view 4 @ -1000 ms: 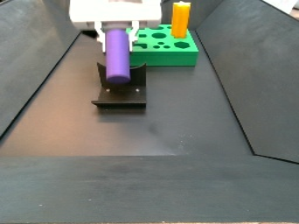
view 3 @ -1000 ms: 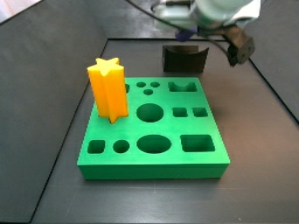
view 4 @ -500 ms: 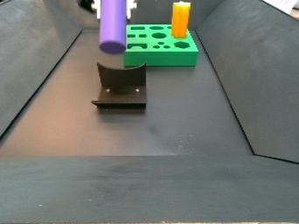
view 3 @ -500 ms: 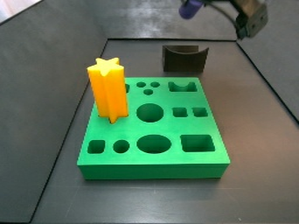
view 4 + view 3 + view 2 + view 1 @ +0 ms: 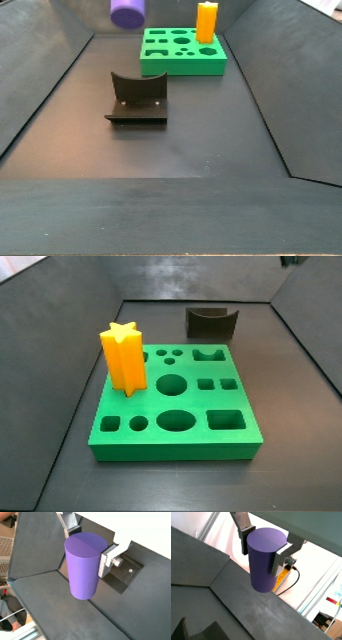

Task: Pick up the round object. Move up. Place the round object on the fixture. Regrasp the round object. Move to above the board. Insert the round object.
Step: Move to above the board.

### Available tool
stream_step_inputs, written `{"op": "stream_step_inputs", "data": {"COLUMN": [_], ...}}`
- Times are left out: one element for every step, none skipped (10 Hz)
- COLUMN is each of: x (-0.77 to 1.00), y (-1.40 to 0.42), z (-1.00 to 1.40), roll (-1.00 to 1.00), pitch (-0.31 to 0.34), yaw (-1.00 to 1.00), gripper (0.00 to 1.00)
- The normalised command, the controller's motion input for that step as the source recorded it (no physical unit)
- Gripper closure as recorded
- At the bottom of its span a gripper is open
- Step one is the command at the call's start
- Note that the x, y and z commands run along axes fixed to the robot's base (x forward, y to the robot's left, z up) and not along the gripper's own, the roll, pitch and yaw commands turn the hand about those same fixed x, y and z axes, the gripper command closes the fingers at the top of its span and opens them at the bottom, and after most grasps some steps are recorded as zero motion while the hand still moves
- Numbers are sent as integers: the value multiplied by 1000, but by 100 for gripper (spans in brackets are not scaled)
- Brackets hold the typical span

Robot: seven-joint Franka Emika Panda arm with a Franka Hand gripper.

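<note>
The round object, a smooth purple cylinder point(image 5: 263, 562), stands between the silver fingers point(image 5: 246, 537) of my gripper point(image 5: 264, 547), which is shut on its upper part. Both wrist views show this grip point(image 5: 90, 544) on the cylinder point(image 5: 83, 569). In a side view only the cylinder's lower end point(image 5: 126, 13) shows, high above the dark fixture point(image 5: 138, 97). The fixture's U notch point(image 5: 210, 322) is empty. The green board point(image 5: 174, 406) with shaped holes lies in front of it. The gripper body is out of both side views.
A tall orange star post point(image 5: 123, 356) stands in the board's left side, also seen in a side view point(image 5: 207, 20). Dark sloping walls point(image 5: 54, 90) enclose the black floor.
The gripper has risen straight up from the fixture with the purple cylinder in it, leaving the side views at the top. The fixture and board have not moved.
</note>
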Motion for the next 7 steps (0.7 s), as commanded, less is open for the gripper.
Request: {"op": "stream_step_inputs", "data": {"x": [-17,-9,-6,0,5,9,8], "y": [-44,-44,-43,-43,-37,-32,-20], "z": [1000,1000,1000,1000,902,788,508], "roll": [-33,-35,-33,-36,-38,-41,-49], "pitch": [104,92,79,66,57,52,47], "yaw": [115,116,117,110,104,99,84], "gripper": [100,100,100,100,100,100,100]}}
